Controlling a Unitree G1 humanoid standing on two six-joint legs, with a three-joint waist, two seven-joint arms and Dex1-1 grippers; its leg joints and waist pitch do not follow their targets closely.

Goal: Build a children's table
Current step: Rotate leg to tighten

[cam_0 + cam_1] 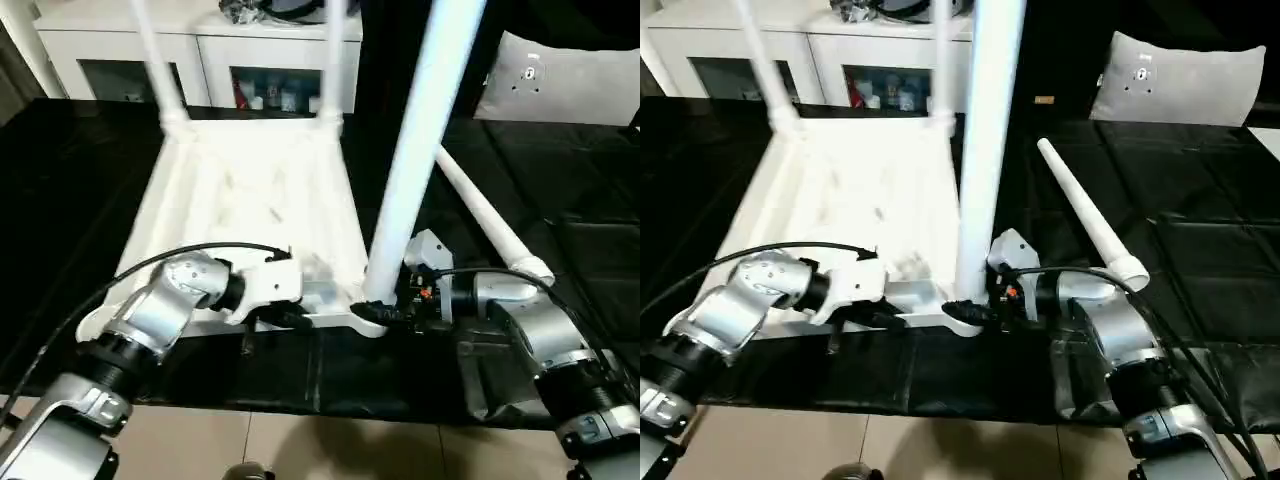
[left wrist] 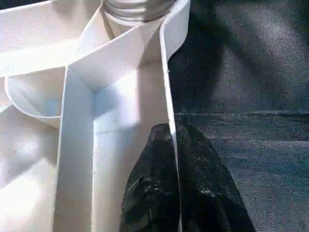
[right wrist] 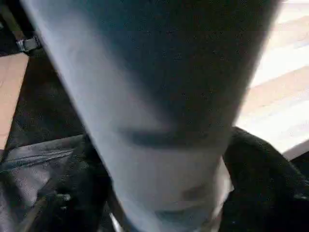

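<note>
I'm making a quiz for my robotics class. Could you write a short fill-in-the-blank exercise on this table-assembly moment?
1. The tabletop lies upside down on a ____ mat.
2. The left end effector is shut on the tabletop's ____.
3. The right end effector grips an upright ____ at the near right corner socket.
4. The spare leg lies to the robot's ____ of the tabletop.

Missing words: black; rim; leg; right

Both silver forearms angle inward; left gripper (image 2: 170,183) pinched closed, right gripper (image 3: 164,193) clamped, fingers (image 3: 260,179) spread wide
</note>
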